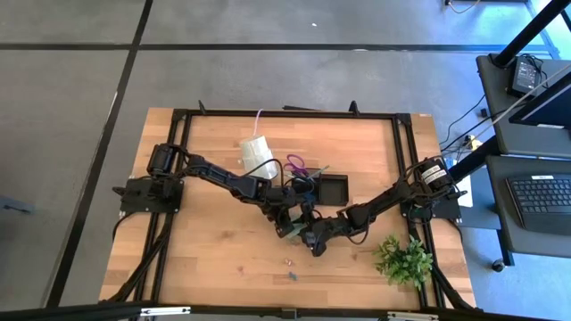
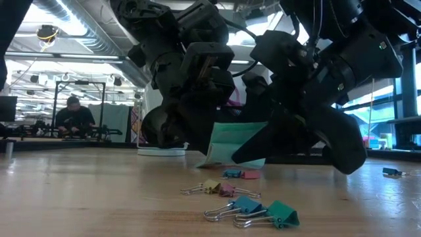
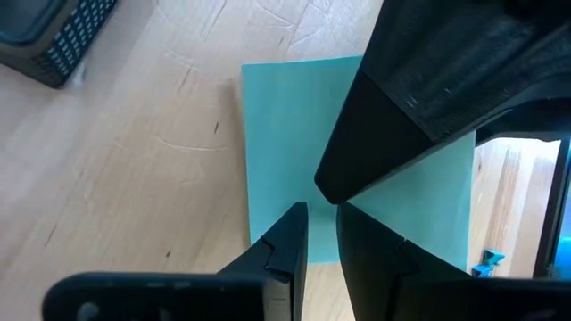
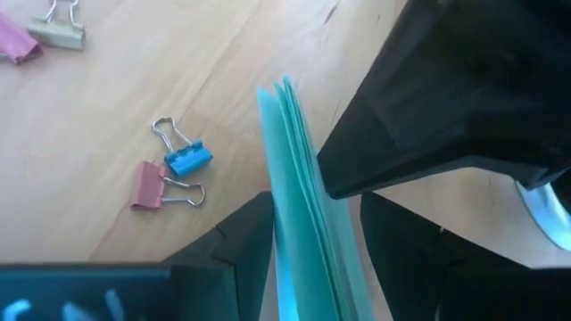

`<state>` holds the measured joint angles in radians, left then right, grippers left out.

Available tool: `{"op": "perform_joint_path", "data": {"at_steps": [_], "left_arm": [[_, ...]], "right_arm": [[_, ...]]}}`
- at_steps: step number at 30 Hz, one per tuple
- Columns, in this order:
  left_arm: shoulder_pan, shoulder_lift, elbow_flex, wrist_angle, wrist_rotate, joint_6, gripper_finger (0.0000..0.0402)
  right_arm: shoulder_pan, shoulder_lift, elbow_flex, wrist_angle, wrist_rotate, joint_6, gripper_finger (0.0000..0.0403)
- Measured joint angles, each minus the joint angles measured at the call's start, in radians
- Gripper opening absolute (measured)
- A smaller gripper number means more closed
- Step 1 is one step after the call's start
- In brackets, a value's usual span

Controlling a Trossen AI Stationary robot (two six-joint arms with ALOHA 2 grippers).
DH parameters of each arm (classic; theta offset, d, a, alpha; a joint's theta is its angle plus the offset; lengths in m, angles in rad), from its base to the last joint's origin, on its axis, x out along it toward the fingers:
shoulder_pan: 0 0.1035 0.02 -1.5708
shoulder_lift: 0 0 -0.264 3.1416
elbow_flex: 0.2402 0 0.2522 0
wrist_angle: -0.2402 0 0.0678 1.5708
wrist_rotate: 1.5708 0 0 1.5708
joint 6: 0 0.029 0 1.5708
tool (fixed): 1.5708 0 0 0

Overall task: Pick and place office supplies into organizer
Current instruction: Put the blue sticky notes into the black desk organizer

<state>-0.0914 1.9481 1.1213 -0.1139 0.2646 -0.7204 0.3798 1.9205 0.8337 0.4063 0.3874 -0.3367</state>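
Observation:
The mint-green sticky-note pad (image 2: 238, 139) stands on edge, tilted, near the middle of the table. My right gripper (image 4: 312, 259) is part open around it; in the high view this gripper (image 1: 310, 239) reaches in from the right. My left gripper (image 3: 322, 234) comes from the left, its fingers a narrow gap apart, pointing at the pad's broad face (image 3: 285, 134). The black organizer (image 1: 332, 189) sits just beyond them, with the purple-handled scissors (image 1: 297, 165) at its far left. Several binder clips (image 2: 247, 207) lie on the near side. My right gripper has the pad between its two open fingers, one by each broad face (image 4: 303, 223), with the sheets edge-on between them. The fingers slant down from the table's right. The pad sits tilted, its free sheet edges (image 4: 278, 98) fanned slightly and its lower edge (image 2: 227, 160) down by the tabletop. My left gripper's fingertips (image 3: 290, 227) stand right at the pad's broad face, beside the right gripper's finger (image 3: 357, 169); whether they touch the pad I cannot tell.
A white roll (image 1: 259, 153) lies at the far left of the organizer. A green plant (image 1: 406, 259) stands at the near right. A blue clip (image 4: 187, 160) and a pink clip (image 4: 147, 187) lie close to the pad. A person (image 2: 74, 115) sits in the room behind.

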Motion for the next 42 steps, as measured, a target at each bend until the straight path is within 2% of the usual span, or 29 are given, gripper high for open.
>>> {"op": "perform_joint_path", "data": {"at_steps": [10, 32, 42], "left_arm": [[0.012, -0.002, 0.003, -0.077, -0.061, 0.009, 0.0058], [-0.011, 0.006, 0.003, -0.061, -0.064, 0.028, 0.0058], [-0.01, 0.009, 0.0, -0.04, -0.002, 0.034, 0.0058]], "right_arm": [[0.0, -0.004, 0.002, 0.003, -0.023, 0.022, 0.0173], [-0.011, -0.004, 0.063, -0.058, -0.024, 0.023, 0.0173], [-0.01, -0.004, 0.064, -0.062, -0.025, 0.07, 0.0173]]}}
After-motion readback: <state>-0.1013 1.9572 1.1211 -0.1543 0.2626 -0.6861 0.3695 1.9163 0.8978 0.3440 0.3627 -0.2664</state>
